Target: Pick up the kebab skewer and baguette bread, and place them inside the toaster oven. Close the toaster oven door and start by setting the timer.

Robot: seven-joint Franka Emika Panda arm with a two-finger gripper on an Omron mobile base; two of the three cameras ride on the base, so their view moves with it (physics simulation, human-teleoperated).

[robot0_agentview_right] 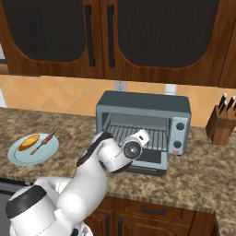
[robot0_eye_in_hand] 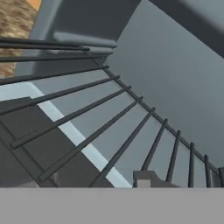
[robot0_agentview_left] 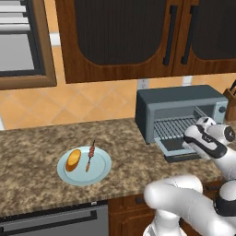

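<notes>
The end effector [robot0_eye_in_hand: 146, 181] sits at the open toaster oven [robot0_agentview_left: 179, 110], over its wire rack [robot0_eye_in_hand: 109, 127]; jaw state unclear. The kebab skewer [robot0_agentview_left: 90, 156] and baguette bread [robot0_agentview_left: 73, 160] lie close together on a plate [robot0_agentview_left: 99, 173].

No legible text or labels anywhere (toaster oven [robot0_agentview_right: 143, 126] included)

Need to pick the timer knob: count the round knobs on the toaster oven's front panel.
2 seen: upper knob and lower knob, stacked on the toaster oven right panel; the arm may hide more elsewhere.
</notes>
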